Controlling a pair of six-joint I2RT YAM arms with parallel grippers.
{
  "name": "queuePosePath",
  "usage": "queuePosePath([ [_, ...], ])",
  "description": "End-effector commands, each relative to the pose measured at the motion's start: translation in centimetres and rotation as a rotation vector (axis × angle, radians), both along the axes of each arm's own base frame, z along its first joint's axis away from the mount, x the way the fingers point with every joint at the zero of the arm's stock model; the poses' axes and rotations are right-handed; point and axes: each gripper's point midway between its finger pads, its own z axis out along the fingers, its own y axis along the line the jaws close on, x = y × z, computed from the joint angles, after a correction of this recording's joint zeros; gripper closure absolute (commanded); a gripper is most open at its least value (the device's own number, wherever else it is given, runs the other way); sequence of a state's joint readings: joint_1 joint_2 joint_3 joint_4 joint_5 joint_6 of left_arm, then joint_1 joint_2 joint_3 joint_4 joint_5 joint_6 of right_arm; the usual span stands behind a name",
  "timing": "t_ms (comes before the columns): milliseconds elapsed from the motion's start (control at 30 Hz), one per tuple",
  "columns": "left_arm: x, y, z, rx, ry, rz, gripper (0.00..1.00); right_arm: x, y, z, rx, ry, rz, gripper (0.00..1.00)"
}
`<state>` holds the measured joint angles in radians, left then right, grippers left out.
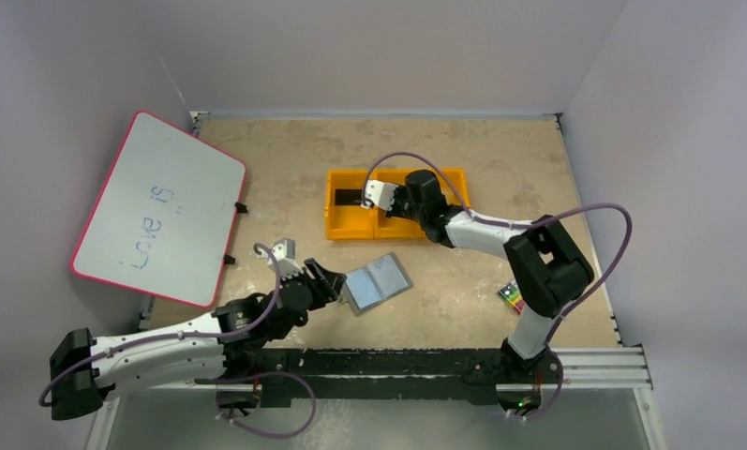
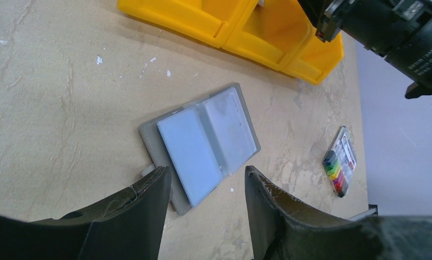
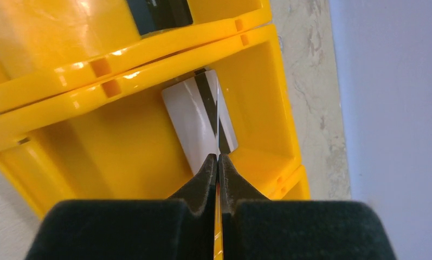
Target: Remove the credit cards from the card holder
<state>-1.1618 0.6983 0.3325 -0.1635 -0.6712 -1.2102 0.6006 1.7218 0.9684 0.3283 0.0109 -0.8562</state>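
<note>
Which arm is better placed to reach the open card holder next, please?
Left. The left claw, open, sits right at the card holder, while the right claw is over the yellow bin, shut on a card.

Beige table (image 1: 285, 159) carries yellow tray (image 1: 351, 232), open card holder (image 1: 378, 281), crayon pack (image 1: 512, 297).

We see the card holder (image 2: 200, 143) open before the yellow tray (image 1: 336, 230); the striped card (image 3: 194, 122) and black card (image 3: 159, 13) lie inside that tray, with a third card (image 3: 218, 135) edge-on above.
</note>
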Motion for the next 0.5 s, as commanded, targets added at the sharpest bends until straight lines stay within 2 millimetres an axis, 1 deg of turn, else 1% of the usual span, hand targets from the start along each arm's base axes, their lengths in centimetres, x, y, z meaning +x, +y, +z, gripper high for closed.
queuePosePath([
  [0, 0.5, 0.4, 2.7, -0.017, -0.048, 0.023, 0.48, 3.2, 0.0, 2.8, -0.058, -0.151, -0.034, 1.00],
  [233, 0.4, 2.0, 3.4, -0.004, -0.062, 0.055, 0.48, 4.1, 0.2, 1.1, -0.116, -0.146, -0.027, 0.99],
  [467, 0.4, 2.9, 3.8, -0.009, -0.073, 0.075, 0.47, 4.5, 0.5, 0.4, -0.133, -0.158, -0.010, 0.96],
])
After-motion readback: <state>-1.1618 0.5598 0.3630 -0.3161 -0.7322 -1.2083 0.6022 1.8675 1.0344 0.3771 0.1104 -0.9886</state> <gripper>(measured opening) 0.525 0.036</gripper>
